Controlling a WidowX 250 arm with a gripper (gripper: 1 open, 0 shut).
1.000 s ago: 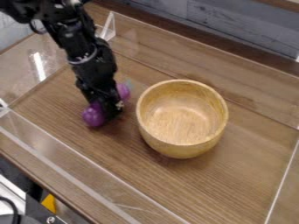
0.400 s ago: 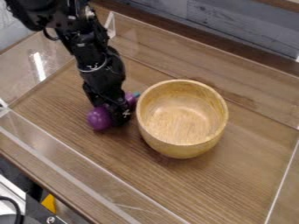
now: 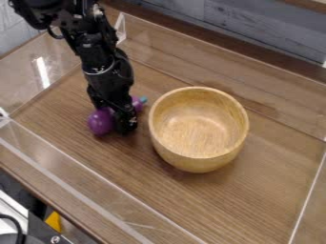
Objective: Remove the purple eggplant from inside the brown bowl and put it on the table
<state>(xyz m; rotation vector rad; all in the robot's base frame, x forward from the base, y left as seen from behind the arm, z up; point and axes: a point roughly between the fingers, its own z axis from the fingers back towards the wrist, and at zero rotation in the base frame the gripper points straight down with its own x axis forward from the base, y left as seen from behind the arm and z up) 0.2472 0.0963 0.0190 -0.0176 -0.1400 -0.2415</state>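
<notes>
You had the round tan wooden bowl [image 3: 197, 130] standing upright on the brown wood-grain tabletop [image 3: 152, 181], right of the dark robot arm [image 3: 97, 43] in the camera view. The bowl's thick rim curved close beside the gripper [image 3: 114, 122], and it was the nearest thing that stood in your way on that side. Toward the far side of the table, the grey wooden planks [image 3: 242, 29] rose behind the tabletop. In the near left corner of the view, off the tabletop, you had dark cables [image 3: 15, 224] and a small yellow piece [image 3: 53, 221].

Inside the bowl you could see only its smooth, pale floor and walls; nothing lay in it.

The purple toy eggplant [image 3: 102, 122] was outside the bowl, down at the tabletop on the bowl's left side as the camera saw it. Its rounded purple end showed at the near left of your gripper's tips, while the dark fingers covered much of the rest. A small bit of teal showed between the gripper and the bowl's rim. Your pincer was down around the eggplant, but its fingers overlapped the toy so closely that you could not tell from the view whether they were released or still pressed against it.
</notes>
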